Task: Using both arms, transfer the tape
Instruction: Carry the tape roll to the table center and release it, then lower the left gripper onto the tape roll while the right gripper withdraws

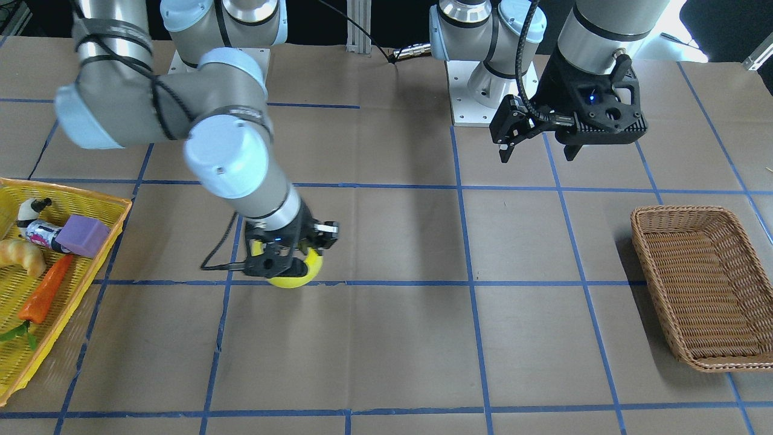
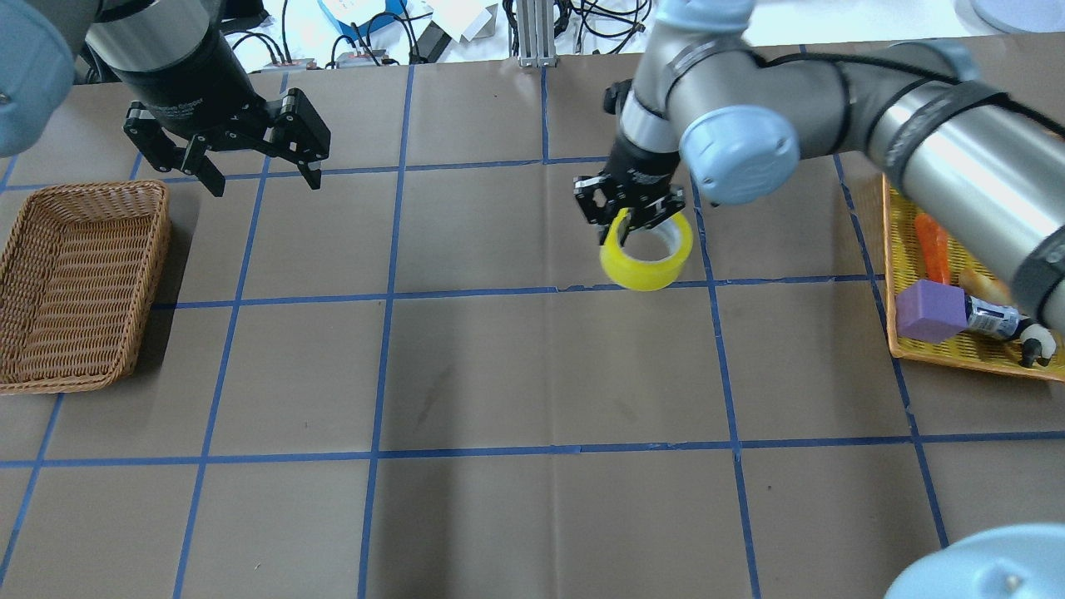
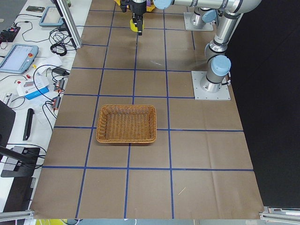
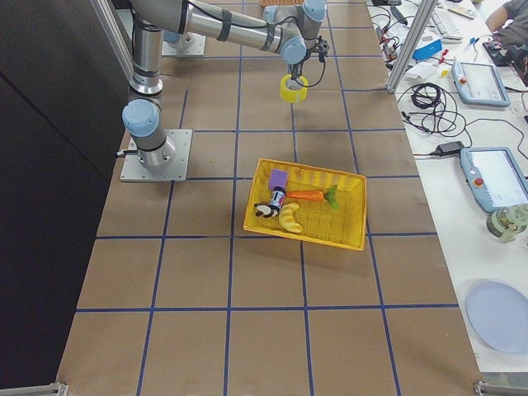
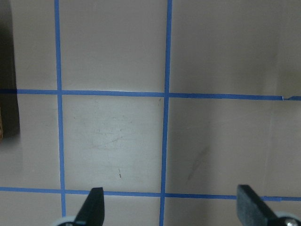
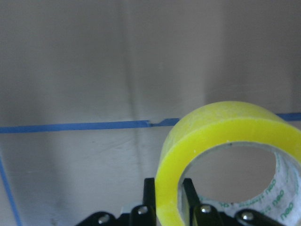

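The tape (image 2: 647, 259) is a yellow roll with a white core. My right gripper (image 2: 630, 218) is shut on its wall, one finger inside the ring and one outside. It holds the roll tilted, well above the brown table, right of centre in the overhead view. The tape also shows in the front view (image 1: 294, 278) under the right gripper (image 1: 284, 257), in the right wrist view (image 6: 221, 123) and in the exterior right view (image 4: 293, 89). My left gripper (image 2: 266, 183) is open and empty, above the table near the wicker basket. It also shows in the front view (image 1: 537, 157) and the left wrist view (image 5: 170, 202).
A wicker basket (image 2: 79, 283) (image 1: 706, 290) (image 3: 126, 123) stands on the robot's left side. A yellow tray (image 2: 957, 356) (image 1: 72, 194) on the robot's right side holds a carrot (image 1: 43, 289), a purple block (image 1: 83, 234), a croissant and a bottle. Blue tape lines grid the table.
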{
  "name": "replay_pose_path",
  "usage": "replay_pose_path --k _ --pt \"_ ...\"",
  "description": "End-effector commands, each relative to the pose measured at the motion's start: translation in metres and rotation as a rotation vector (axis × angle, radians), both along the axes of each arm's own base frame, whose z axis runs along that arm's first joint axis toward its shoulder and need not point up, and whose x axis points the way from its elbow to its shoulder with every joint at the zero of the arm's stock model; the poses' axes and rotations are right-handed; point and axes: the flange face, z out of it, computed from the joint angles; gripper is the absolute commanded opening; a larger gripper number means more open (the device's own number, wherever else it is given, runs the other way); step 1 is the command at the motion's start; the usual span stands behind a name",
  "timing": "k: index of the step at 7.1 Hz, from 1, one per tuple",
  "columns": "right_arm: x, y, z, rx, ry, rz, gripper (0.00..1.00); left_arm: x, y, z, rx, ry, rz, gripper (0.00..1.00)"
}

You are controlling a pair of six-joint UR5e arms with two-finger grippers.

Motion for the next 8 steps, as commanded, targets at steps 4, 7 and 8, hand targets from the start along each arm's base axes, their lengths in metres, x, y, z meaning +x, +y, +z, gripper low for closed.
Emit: replay_pose_path --k 4,7,8 --pt "0.146 0.064 -0.034 -0.038 -0.030 -0.194 1.00 -0.001 -0.004 -0.007 0.013 0.011 0.015 1.00" --pt "-0.001 0.002 0.061 -0.184 0.056 0.010 1.00 -0.002 -0.005 -0.039 0.075 0.009 0.052 1.00" --pt "-0.054 -0.001 0.095 -0.188 0.070 0.045 1.00 -0.008 -0.007 -0.091 0.128 0.000 0.133 1.00"
